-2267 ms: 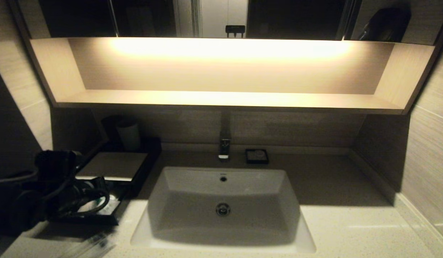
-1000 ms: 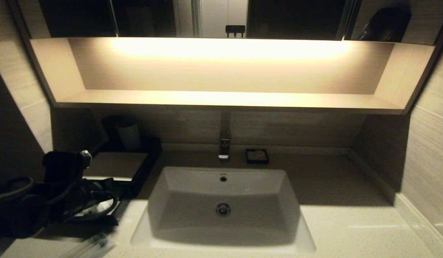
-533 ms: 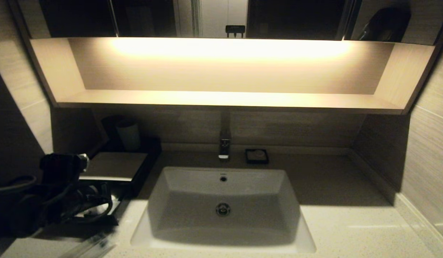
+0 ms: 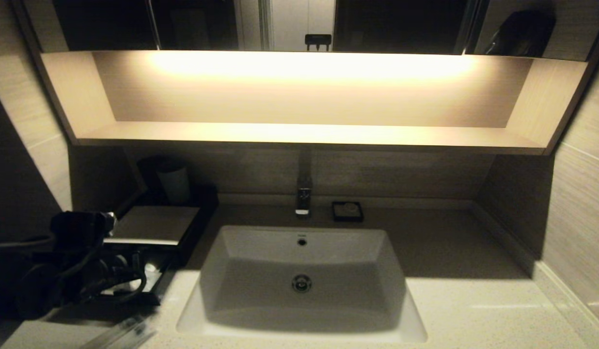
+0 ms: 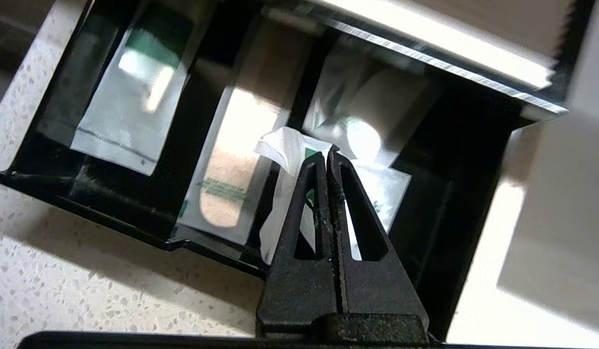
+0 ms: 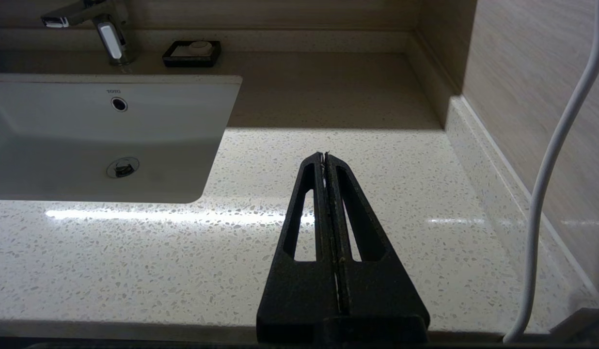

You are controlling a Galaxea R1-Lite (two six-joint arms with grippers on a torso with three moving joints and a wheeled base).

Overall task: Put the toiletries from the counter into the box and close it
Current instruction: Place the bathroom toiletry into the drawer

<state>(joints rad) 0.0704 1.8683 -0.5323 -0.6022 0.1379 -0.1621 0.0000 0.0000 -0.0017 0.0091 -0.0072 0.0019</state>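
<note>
While pinching packet, left hand inside drawer

Your left arm is all matte black: bulky rounded housings, black cables looping along it, one small silver fitting up top. The left pincer is black textured plastic: two long tapered fingers, each with a triangular cutout, widening into a blocky base. The right pincer is the same build, same cutouts, grainy finish. A white cable runs alongside it.
</note>
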